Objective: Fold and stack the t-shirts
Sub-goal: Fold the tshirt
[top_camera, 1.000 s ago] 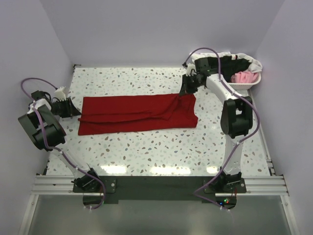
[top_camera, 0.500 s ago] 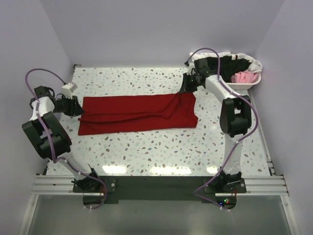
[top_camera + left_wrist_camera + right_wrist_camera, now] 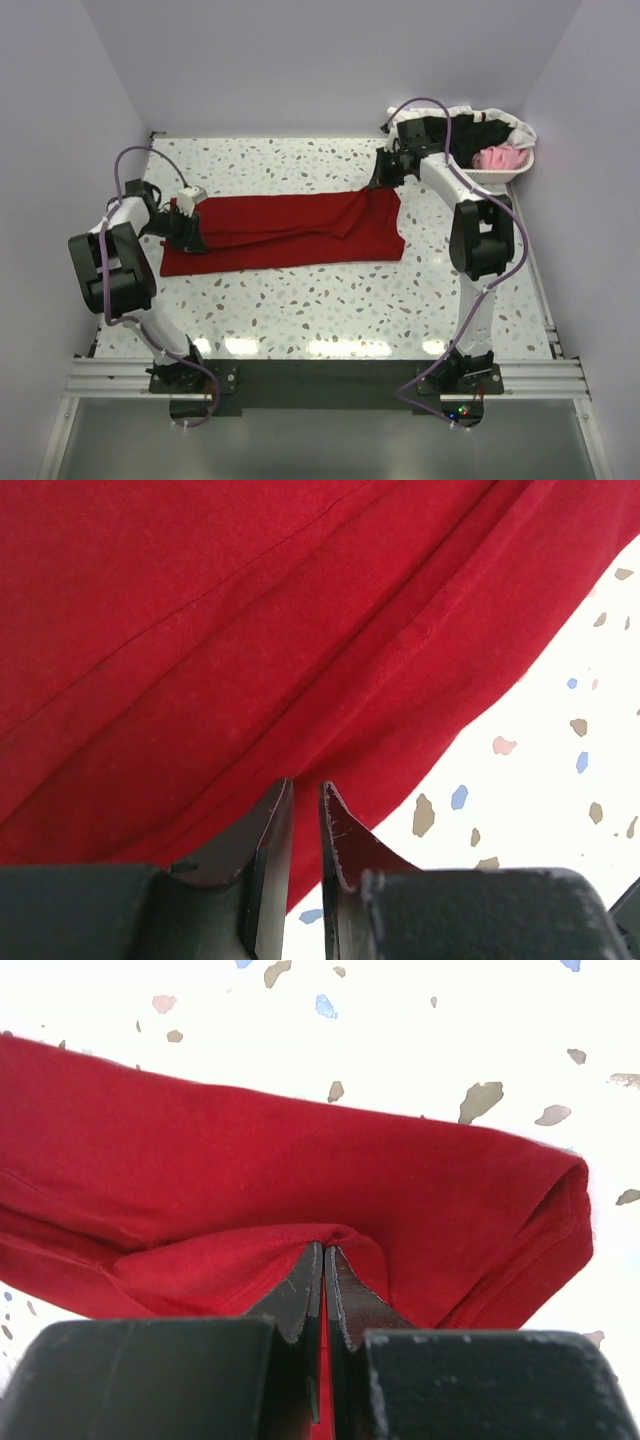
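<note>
The dark red t-shirt (image 3: 285,232) lies folded in a long band across the table, with a crease near its right end. My right gripper (image 3: 386,180) is shut on a pinch of the shirt's far right corner (image 3: 330,1190) a little above the table. My left gripper (image 3: 190,232) sits over the shirt's left end (image 3: 250,630), near its front edge. Its jaws are almost closed, with a narrow see-through gap and no cloth visibly between them. Pink (image 3: 500,157), black (image 3: 450,132) and white (image 3: 520,130) t-shirts lie heaped in the basket.
The white slotted basket (image 3: 505,174) stands at the far right corner, just behind my right arm. The speckled table (image 3: 330,300) shows bare in front of the shirt. Walls close in on the left, back and right.
My left gripper has swung in from off the shirt's left edge to over its left end. My right gripper has stayed shut on the far right corner.
</note>
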Action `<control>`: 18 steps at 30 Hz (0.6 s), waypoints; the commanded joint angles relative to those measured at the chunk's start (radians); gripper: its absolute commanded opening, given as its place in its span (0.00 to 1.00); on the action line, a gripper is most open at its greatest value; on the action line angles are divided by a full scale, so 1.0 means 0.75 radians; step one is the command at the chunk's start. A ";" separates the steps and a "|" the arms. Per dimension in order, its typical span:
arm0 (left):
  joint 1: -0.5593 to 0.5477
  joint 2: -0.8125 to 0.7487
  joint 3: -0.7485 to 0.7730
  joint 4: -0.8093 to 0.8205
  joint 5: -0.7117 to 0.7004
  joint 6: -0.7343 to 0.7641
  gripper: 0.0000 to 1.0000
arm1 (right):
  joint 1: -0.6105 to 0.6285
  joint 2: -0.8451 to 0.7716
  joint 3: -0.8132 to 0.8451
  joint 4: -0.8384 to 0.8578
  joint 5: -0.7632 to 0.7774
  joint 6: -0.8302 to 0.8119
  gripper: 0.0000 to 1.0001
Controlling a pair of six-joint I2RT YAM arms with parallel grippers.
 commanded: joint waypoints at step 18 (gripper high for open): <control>-0.056 0.179 0.178 0.294 -0.136 -0.271 0.25 | -0.010 0.007 0.013 0.062 0.093 0.069 0.00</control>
